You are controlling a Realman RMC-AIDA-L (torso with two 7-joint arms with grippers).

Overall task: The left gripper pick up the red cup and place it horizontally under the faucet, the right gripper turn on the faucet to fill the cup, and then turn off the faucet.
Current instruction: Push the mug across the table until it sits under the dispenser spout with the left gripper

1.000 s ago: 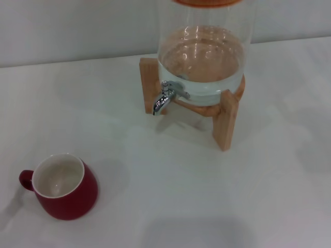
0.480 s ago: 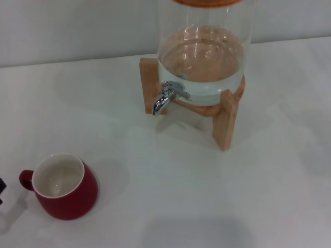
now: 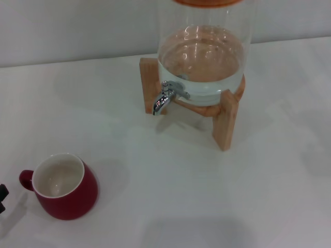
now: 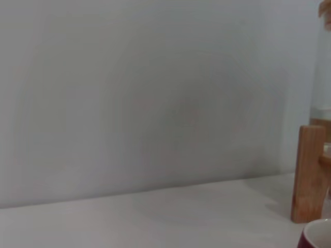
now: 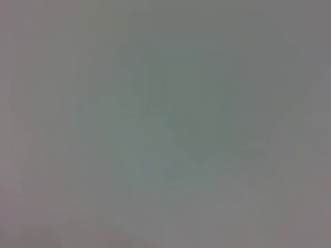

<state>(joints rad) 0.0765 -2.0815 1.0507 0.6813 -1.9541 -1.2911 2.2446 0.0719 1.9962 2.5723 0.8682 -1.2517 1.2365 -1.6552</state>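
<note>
The red cup (image 3: 64,186) stands upright near the table's front left, cream inside showing, its small handle pointing left. Its rim also peeks into the left wrist view (image 4: 318,235). A black tip of my left gripper (image 3: 2,196) pokes in at the head view's left edge, just left of the handle and apart from it. The chrome faucet (image 3: 165,96) juts from the glass jar (image 3: 204,46), which holds some water and rests on a wooden stand (image 3: 225,121). My right gripper is out of view.
A pale wall (image 3: 77,26) runs behind the white table (image 3: 170,181). The stand's leg (image 4: 309,173) shows in the left wrist view. The right wrist view is a blank grey surface.
The black tip of my left gripper has come into the head view at the left edge, edging toward the cup's handle. Cup, jar and faucet have not moved.
</note>
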